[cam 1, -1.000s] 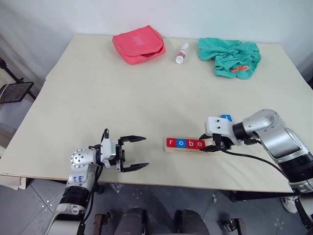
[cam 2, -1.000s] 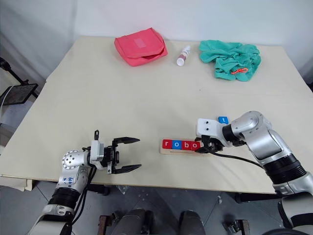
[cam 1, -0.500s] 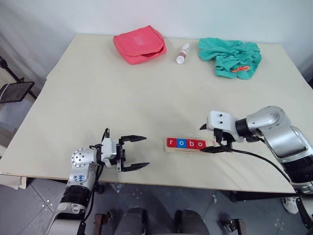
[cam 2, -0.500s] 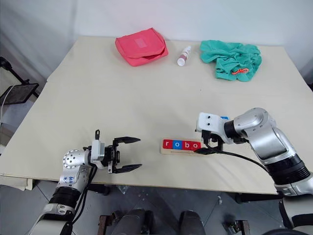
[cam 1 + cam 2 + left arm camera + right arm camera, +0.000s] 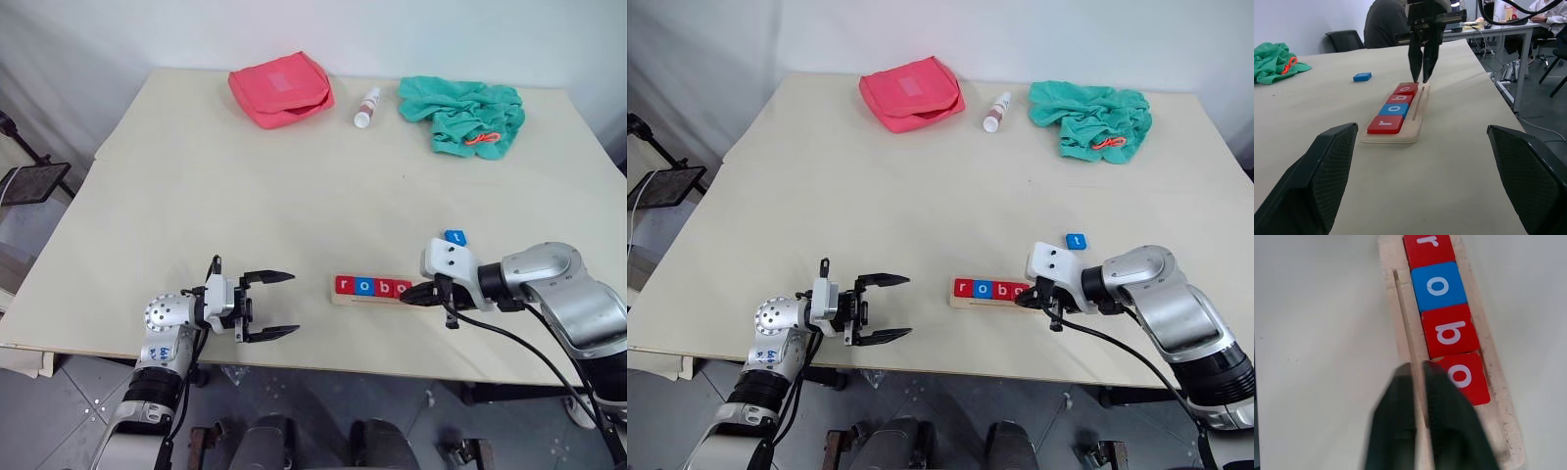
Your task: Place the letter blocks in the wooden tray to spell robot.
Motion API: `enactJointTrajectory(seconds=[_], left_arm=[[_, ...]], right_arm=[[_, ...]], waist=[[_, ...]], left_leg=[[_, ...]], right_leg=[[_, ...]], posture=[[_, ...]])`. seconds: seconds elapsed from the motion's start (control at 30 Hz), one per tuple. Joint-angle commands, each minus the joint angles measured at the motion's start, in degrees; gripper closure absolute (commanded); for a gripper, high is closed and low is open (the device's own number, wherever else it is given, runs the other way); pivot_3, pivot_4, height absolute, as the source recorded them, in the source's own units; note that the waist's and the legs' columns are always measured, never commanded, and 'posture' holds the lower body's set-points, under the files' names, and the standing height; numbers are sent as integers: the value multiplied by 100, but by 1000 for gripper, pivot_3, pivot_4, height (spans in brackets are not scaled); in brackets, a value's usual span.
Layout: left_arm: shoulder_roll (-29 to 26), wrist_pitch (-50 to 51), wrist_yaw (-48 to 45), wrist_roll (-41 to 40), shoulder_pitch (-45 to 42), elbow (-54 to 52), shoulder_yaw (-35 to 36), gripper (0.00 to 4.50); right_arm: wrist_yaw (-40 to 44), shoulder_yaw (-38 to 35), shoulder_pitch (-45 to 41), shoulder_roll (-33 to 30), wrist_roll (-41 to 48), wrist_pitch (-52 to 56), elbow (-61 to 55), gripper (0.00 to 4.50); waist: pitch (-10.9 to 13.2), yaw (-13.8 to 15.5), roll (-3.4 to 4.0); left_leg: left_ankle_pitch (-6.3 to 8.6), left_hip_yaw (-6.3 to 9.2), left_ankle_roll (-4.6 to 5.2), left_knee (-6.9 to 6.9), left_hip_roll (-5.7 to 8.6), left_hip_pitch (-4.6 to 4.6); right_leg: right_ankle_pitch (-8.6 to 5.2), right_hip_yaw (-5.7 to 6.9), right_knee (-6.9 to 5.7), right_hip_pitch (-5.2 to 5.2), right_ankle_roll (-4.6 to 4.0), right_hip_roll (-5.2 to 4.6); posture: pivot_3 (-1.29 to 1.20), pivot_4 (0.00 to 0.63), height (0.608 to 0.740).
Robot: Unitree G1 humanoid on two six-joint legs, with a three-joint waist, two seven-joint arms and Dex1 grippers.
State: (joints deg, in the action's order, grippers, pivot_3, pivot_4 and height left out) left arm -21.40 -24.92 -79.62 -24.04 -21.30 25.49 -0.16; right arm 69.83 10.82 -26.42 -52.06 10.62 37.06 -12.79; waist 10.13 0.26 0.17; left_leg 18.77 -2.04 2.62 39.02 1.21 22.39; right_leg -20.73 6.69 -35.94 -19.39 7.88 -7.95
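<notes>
Letter blocks (image 5: pixel 371 287): four sit in the wooden tray (image 5: pixel 338 298) near the table's (image 5: pixel 294 186) front edge, reading r (red), o (blue), b (red), o (red) from my left. The slot at the tray's right end has no block in it. The fifth block, the blue t (image 5: pixel 454 237), lies flat on the table just behind my right wrist, apart from the tray.

My left gripper (image 5: pixel 270 305) hovers at the front-left of the table, pointing right toward the tray, fingers spread wide, nothing between them. It's well apart from the tray.

My right gripper (image 5: pixel 415 295) is angled down and left at the tray's right end, fingers pressed together, holding nothing. In the right wrist view the fingertips (image 5: pixel 1422 377) sit over the tray's front rail, just beside the last o.

At the far edge: red pouch (image 5: pixel 279 89), small bottle (image 5: pixel 365 106), green cloth (image 5: pixel 462 116).
</notes>
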Motion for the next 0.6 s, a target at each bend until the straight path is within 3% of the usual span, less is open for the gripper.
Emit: enactJointTrajectory(seconds=[0.03,0.37,0.53,0.6], left_arm=[[-40,29,-14,-11,24,-96,4,0],[-75,47,-18,-5,-19,-73,25,0],[-75,29,-42,-1,-94,9,26,0],[-76,23,-76,-5,-115,49,21,0]], right_arm=[[-53,-5,-39,-11,-52,-228,208,4417],[-218,-96,-39,21,70,-182,20,4417],[-400,-753,222,-82,612,296,-657,4417],[-607,-1393,603,-23,876,406,-841,4038]], waist=[[0,-1,0],[0,-24,0],[0,1,-1],[0,24,-1]], left_leg=[[0,0,0,0,0,0],[0,-1,0,0,-1,0],[0,1,0,0,-1,2],[1,3,1,0,-1,2]], right_leg=[[0,0,0,0,0,0],[0,1,0,-1,0,1],[0,1,1,-1,0,0],[0,1,1,0,0,0]], posture=[[0,150,740],[0,150,740],[0,150,740],[0,150,740]])
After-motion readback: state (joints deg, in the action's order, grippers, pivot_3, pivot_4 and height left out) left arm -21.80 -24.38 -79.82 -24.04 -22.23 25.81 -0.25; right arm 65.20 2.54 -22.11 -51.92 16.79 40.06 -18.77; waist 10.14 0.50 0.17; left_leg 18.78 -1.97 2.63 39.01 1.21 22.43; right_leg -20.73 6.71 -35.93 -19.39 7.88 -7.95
